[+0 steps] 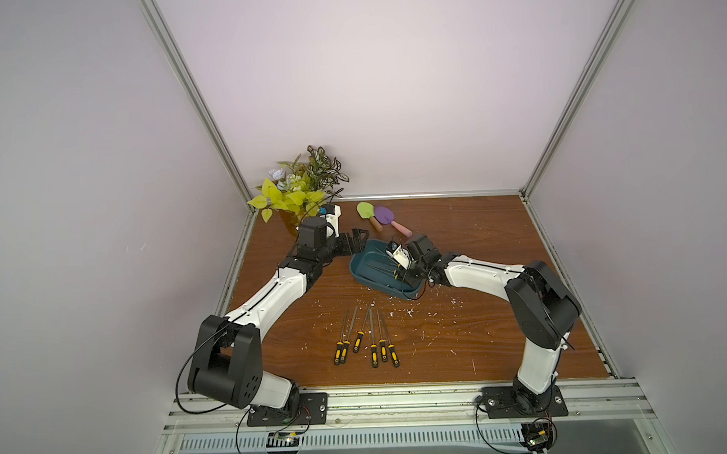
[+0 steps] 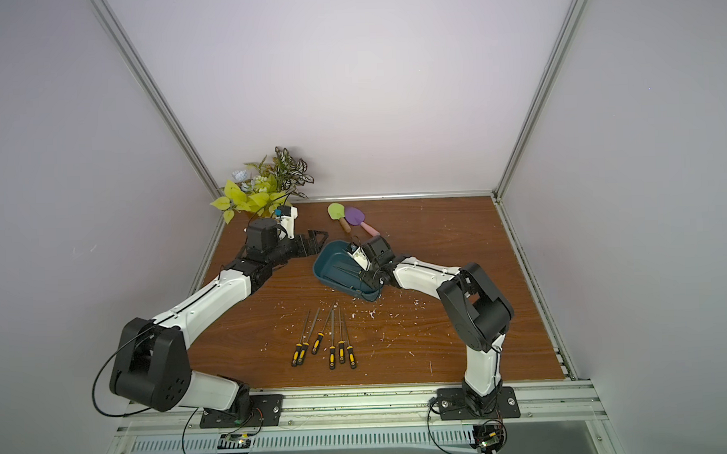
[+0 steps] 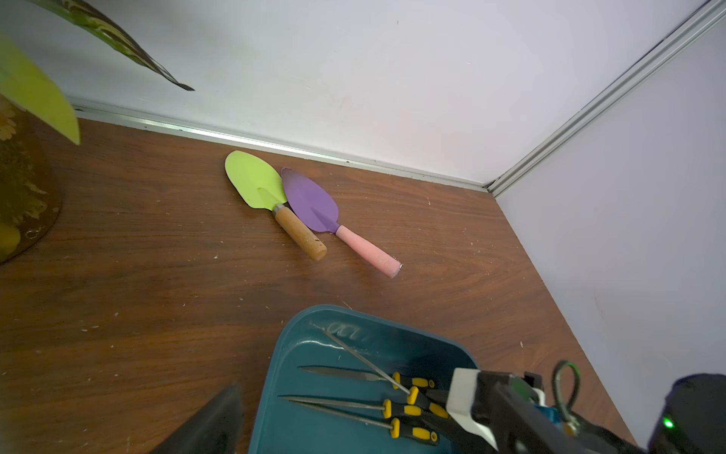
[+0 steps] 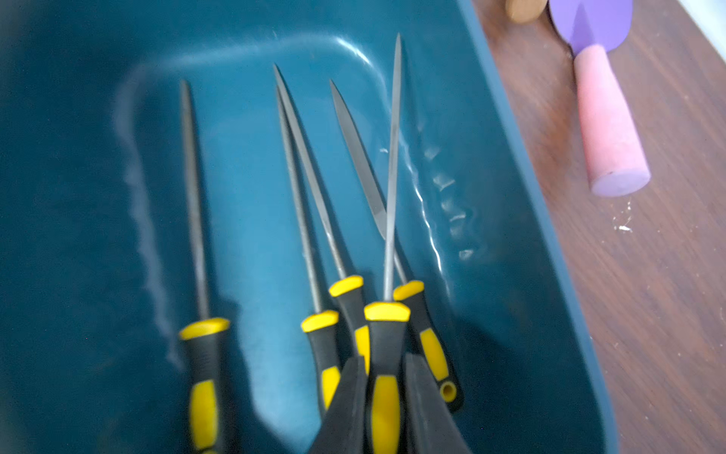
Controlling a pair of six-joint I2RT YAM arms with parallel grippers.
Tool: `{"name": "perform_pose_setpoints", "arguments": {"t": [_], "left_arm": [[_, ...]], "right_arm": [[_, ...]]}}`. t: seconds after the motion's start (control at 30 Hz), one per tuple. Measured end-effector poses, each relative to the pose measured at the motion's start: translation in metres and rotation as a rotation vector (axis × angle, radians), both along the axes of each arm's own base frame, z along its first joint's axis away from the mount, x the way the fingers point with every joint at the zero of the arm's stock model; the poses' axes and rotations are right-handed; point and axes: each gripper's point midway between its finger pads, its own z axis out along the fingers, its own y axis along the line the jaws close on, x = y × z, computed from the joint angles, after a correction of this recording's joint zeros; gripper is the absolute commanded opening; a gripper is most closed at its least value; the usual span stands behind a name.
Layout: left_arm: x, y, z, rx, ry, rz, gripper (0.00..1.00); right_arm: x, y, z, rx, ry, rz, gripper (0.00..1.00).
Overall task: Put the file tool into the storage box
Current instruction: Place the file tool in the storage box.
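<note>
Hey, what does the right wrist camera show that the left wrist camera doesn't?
Right wrist only: the right end effector clamped on the held file's handle, and a fifth file lying apart from the rest. Left wrist only: the green trowel's blade, plant leaves and the wall corner. Both: the teal box, files inside it and the purple trowel with its pink handle.
</note>
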Motion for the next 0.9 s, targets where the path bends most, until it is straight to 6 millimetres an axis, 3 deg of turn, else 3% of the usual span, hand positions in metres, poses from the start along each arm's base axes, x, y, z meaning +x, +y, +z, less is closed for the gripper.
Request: {"name": "perform_pose_setpoints", "arguments": {"t": [0.23,0.5,0.7,0.8,0.9], "left_arm": [[0.000,-0.001,-0.003,-0.001,0.010,-0.004,0.99],[-0.001,-0.004,-0.004,-0.002,0.012,-0.013,1.00],[-0.001,-0.005,-0.005,-0.003,0.015,-0.017,1.00],[-0.001,-0.005,-0.005,-0.003,0.015,-0.016,1.00],[-0.001,-0.005,-0.005,-0.001,0.016,-0.014,1.00]], "right_arm": [[0.013,-0.005,0.003,-0.043,-0.072,-0.017,0.20],[0.028,-0.015,0.012,-0.092,-0.152,-0.054,0.48],[0.028,-0.020,0.016,-0.096,-0.159,-0.081,0.50],[0.024,-0.022,0.033,-0.052,-0.153,-0.116,0.51],[0.015,-0.023,0.068,0.051,-0.153,-0.172,0.50]]}}
